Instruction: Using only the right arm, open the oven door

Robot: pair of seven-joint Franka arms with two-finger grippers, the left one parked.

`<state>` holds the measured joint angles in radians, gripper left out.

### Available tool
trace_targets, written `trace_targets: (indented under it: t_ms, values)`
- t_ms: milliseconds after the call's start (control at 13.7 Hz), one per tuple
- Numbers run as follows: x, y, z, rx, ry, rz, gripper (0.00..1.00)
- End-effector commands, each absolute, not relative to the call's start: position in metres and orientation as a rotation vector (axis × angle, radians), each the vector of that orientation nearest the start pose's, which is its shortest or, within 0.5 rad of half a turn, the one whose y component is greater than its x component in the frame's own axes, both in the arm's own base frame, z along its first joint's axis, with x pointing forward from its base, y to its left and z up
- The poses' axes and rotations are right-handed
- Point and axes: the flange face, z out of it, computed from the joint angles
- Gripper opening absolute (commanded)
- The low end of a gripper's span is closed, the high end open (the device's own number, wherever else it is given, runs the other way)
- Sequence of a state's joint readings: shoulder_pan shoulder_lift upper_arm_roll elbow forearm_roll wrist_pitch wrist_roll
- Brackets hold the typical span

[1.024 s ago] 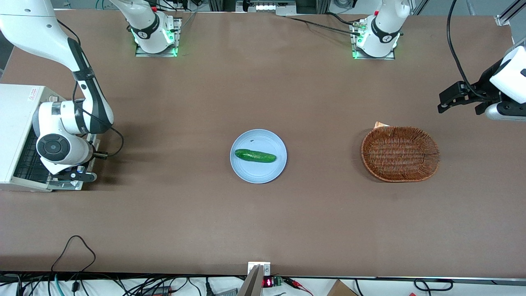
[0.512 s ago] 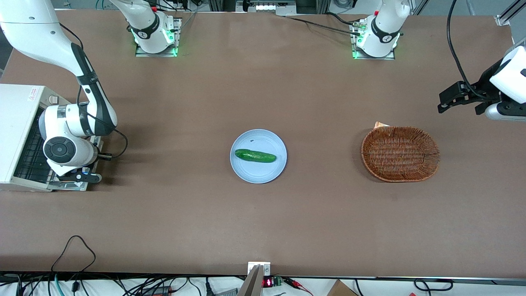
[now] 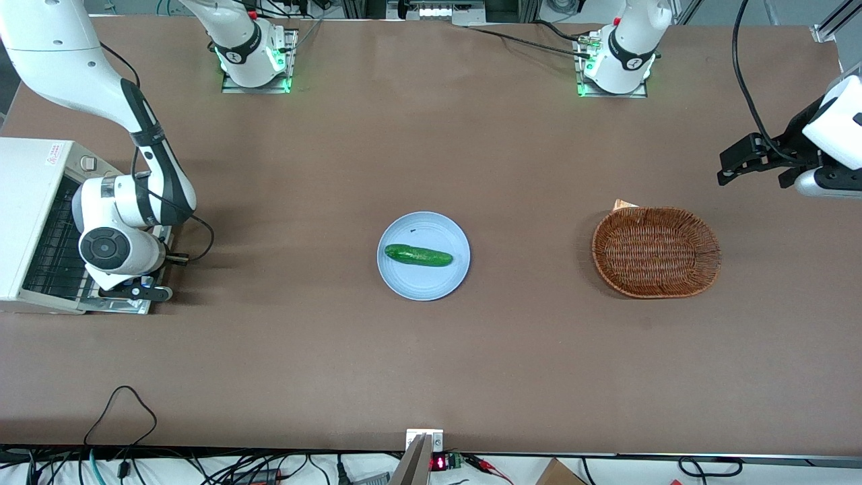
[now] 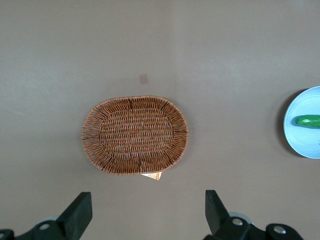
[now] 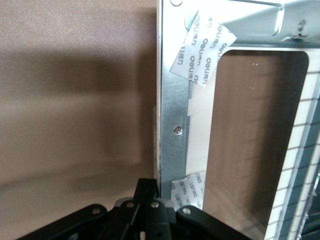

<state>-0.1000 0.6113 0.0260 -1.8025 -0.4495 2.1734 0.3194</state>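
Observation:
The cream-white oven (image 3: 27,175) stands at the working arm's end of the table with its wire rack (image 3: 50,252) exposed. The oven door (image 3: 111,306) is swung down, nearly flat above the table in front of the oven. Its silver frame (image 5: 172,100) and glass window (image 5: 250,140) fill the right half of the right wrist view, with white tape pieces (image 5: 200,55) stuck on the frame. The right arm (image 3: 121,215) bends low over the door. My gripper (image 3: 147,292) is at the door's outer edge, fingers (image 5: 159,192) pressed together against the frame's rim. The bar handle is hidden.
A light blue plate (image 3: 441,286) holding a green cucumber (image 3: 417,255) sits mid-table. A brown wicker basket (image 3: 655,251) lies toward the parked arm's end, also seen as the basket (image 4: 135,134) in the left wrist view.
The right arm's wrist and gripper have shifted away from the oven body toward mid-table, and the door has swung further down and out with them.

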Motion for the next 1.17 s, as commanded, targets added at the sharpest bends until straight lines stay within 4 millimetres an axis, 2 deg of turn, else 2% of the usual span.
trace_targets:
  t_ms: [0,146,366,439,512,585,805,878,1024,1098]
  values:
    - [0.610,-0.092,0.190,-3.489,0.217,0.412,0.00]
    - [0.608,-0.091,0.186,-3.487,0.208,0.412,0.02]
    - [0.608,-0.081,0.182,-3.479,0.183,0.419,0.16]
    - [0.608,-0.079,0.182,-3.476,0.182,0.418,0.31]
    - [0.608,-0.078,0.182,-3.475,0.180,0.417,0.55]
    - [0.609,-0.077,0.183,-3.475,0.178,0.414,0.58]
    - [0.610,-0.059,0.183,-3.467,0.202,0.392,0.94]
    - [0.610,-0.048,0.183,-3.460,0.195,0.389,0.99]
    - [0.611,-0.033,0.184,-3.456,0.228,0.373,0.99]
    - [0.611,-0.019,0.185,-3.447,0.248,0.358,0.99]
